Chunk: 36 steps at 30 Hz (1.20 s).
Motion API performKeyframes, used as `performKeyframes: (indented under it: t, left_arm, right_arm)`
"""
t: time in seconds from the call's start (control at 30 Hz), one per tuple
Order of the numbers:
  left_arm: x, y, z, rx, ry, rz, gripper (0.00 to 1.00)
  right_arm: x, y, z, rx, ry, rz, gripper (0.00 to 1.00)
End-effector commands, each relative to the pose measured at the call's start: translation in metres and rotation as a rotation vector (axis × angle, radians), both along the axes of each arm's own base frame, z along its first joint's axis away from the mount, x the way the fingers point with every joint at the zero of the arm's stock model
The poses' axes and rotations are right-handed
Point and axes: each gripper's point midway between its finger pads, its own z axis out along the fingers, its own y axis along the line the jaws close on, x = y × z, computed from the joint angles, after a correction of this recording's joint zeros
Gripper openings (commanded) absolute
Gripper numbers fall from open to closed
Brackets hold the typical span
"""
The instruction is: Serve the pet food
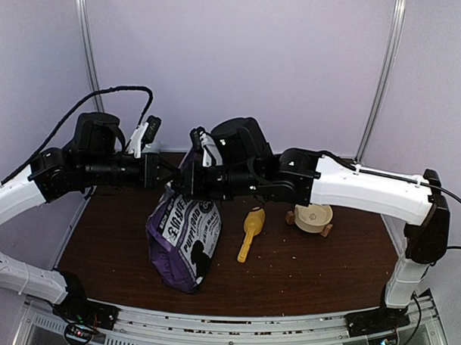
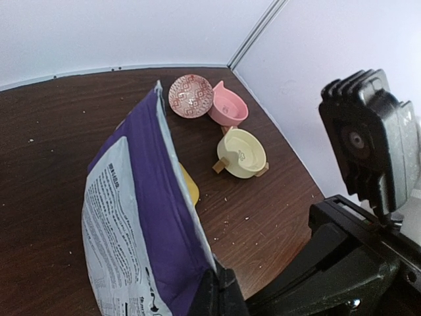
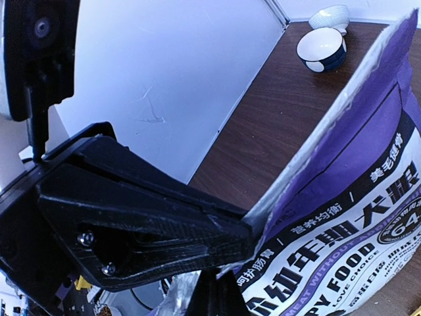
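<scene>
No loose pet food in sight; prob. all inside the purple bag (image 1: 184,235), upright mid-surface (image 1: 303,273), just a few crumbs around. Left pincer (image 2: 220,286) and right pincer (image 3: 210,293) are both clamped on the bag's top edge, close together. Step, I'd say: opening the bag. Next calls for pulling the two grips apart w/o tipping it. After that come the yellow scoop (image 1: 249,232) beside the bag and the cream bowl (image 1: 314,217) beyond.
</scene>
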Motion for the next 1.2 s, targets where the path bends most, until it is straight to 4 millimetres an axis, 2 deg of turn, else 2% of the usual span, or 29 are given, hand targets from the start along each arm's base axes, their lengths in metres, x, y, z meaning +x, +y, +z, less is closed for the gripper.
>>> performKeyframes:
  t: [0.0,0.2,0.53,1.17]
  left_arm:
    - [-0.011,-0.008,0.046,-0.130,-0.109,-0.064,0.00]
    - [-0.010,0.000,0.051,-0.130,-0.126,-0.029,0.00]
    - [-0.001,0.013,0.045,-0.080,-0.117,0.058,0.00]
    - [0.004,0.031,0.040,-0.033,-0.108,0.145,0.00]
  right_arm:
    - [0.004,0.002,-0.017,-0.045,-0.008,-0.002,0.00]
    - [0.009,-0.006,-0.024,-0.090,-0.017,-0.039,0.00]
    - [0.019,-0.026,-0.040,-0.194,-0.027,-0.122,0.00]
    - [0.025,-0.038,-0.056,-0.237,-0.002,-0.166,0.00]
